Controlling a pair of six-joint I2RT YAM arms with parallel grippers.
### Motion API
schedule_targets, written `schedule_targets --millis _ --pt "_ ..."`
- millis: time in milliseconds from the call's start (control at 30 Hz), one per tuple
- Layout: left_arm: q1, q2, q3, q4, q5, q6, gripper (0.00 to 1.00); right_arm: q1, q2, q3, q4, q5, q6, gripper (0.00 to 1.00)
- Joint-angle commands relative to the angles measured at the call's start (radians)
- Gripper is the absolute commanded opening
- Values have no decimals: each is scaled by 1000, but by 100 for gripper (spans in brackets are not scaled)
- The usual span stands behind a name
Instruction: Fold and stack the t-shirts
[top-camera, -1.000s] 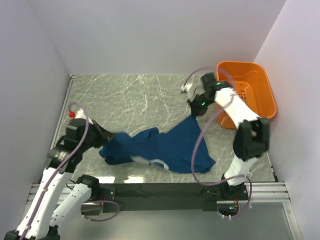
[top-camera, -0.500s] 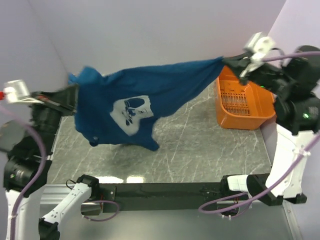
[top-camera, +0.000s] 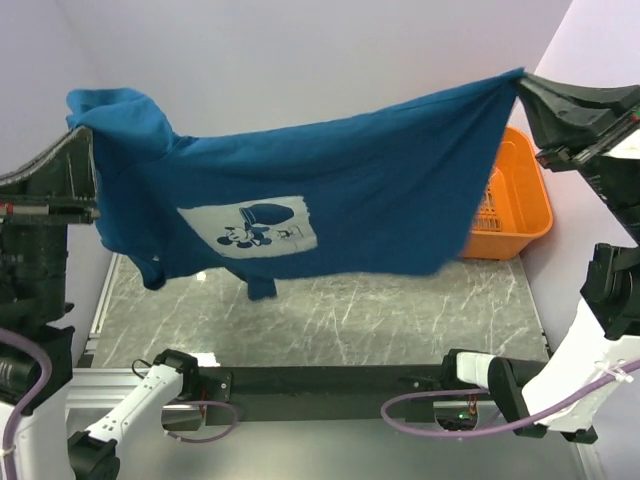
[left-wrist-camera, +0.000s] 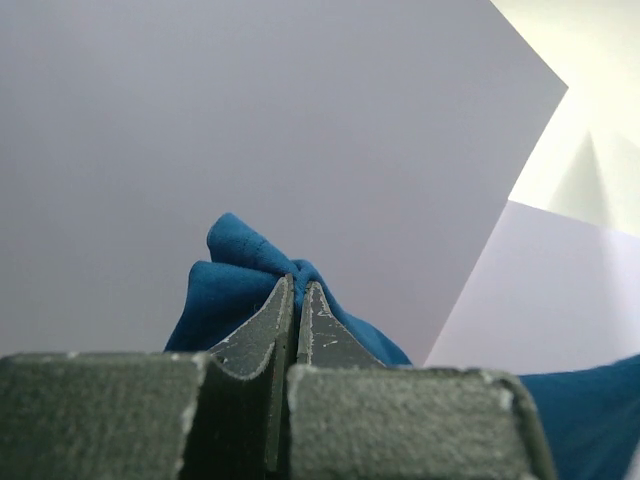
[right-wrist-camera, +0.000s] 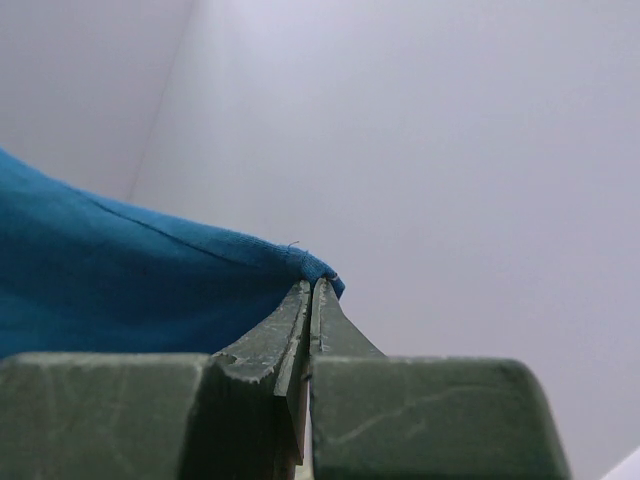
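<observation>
A dark teal-blue t-shirt (top-camera: 380, 190) hangs stretched in the air high above the marble table (top-camera: 400, 310), its pale grey print (top-camera: 250, 225) facing the top camera. My left gripper (top-camera: 80, 135) is shut on the shirt's bunched left end (left-wrist-camera: 235, 275), its fingertips (left-wrist-camera: 285, 300) pinching the cloth. Over at the upper right, my right gripper (top-camera: 525, 80) is shut on the opposite corner; the right wrist view has the cloth's hem (right-wrist-camera: 300, 262) caught between the closed fingertips (right-wrist-camera: 300, 300). The shirt's lower edge hangs free above the table.
An orange plastic basket (top-camera: 525, 205) stands at the table's far right, partly hidden behind the shirt. White walls close in the back and both sides. The arms' black base rail (top-camera: 330, 380) runs along the near edge.
Both arms have lifted the shirt from a crumpled heap on the table and pulled it apart, so it now hangs spread wide and higher than half a second ago.
</observation>
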Motion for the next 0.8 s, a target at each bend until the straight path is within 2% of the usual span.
schedule_targets --millis 0,133,267,300,400,500,600,767 --pt "4 63 -4 91 -65 21 1 -10 13 -101 149 74 119 0" --pt "4 145 -110 85 -120 12 1 -1 33 -298 188 82 120 0" --pt "6 218 -244 111 -188 -5 1 118 88 -488 146 185 -13 0" --pt "7 237 -271 119 -203 -11 1 153 98 -581 146 246 -45 0" --pt "24 316 -383 181 -177 -49 1 221 139 -764 218 327 -111 0" --pt "52 422 -498 282 -157 -89 1 250 234 -852 278 373 -117 0" --pt "95 566 -569 379 -152 -114 1 269 358 -870 343 456 -119 0" --pt "161 910 -418 318 -83 -176 1 295 608 -725 361 619 -97 0"
